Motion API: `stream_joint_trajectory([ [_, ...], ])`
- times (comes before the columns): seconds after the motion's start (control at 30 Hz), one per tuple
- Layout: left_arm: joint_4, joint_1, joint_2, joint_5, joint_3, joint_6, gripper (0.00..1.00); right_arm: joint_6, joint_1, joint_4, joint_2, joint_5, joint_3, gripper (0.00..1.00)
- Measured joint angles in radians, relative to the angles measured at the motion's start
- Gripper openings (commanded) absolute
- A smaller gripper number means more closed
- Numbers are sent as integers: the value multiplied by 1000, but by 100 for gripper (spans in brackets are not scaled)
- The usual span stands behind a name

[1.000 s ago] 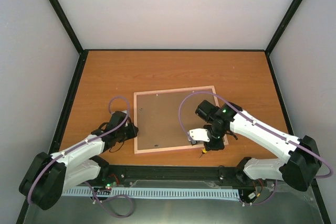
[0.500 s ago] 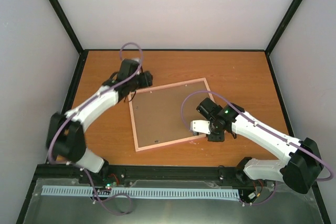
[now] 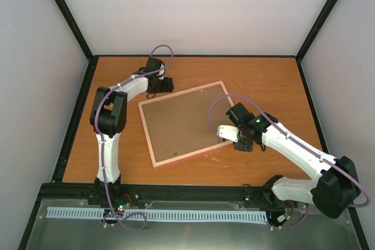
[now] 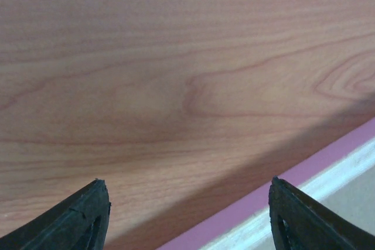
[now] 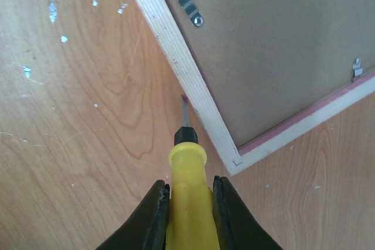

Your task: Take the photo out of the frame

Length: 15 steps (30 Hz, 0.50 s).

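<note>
The frame (image 3: 186, 122) lies back side up on the table, skewed, its brown board (image 5: 281, 45) facing up inside a pale border with a pink edge (image 4: 304, 175). The photo is hidden. My left gripper (image 3: 166, 84) hovers open at the frame's far left corner, with nothing between its fingers (image 4: 88, 219). My right gripper (image 5: 191, 190) is shut on a yellow-handled screwdriver (image 5: 187, 165). The screwdriver's tip rests on the table right beside the frame's front edge, near its front right corner. In the top view this gripper (image 3: 229, 134) sits just off that edge.
Two small metal clips (image 5: 191, 10) (image 5: 356, 69) sit on the backing board near the border. The wooden table (image 3: 263, 80) is bounded by black rails (image 3: 75, 115) and white walls.
My left arm swung from the near left to the frame's far left corner and its gripper opened. The frame turned counter-clockwise. My right gripper shifted toward the back with the screwdriver.
</note>
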Motion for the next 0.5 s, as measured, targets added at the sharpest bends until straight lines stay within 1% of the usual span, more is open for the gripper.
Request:
stream_joint_trajectory([
  [0.13,-15,0,5,10,-15,24,70,-20,-50,22,10,-4,3,3],
  [0.23,-14,0,-16,10,-66,29,69,-40,-97,38,43,-17,17,3],
  [0.3,-5,0,-44,4,-114,31,68,-53,-135,39,78,-42,42,3],
  [0.43,-18,4,-136,4,-224,29,63,-74,-187,45,157,-76,106,3],
  [0.5,-34,5,-168,5,-255,27,61,-81,-204,56,200,-88,141,3],
])
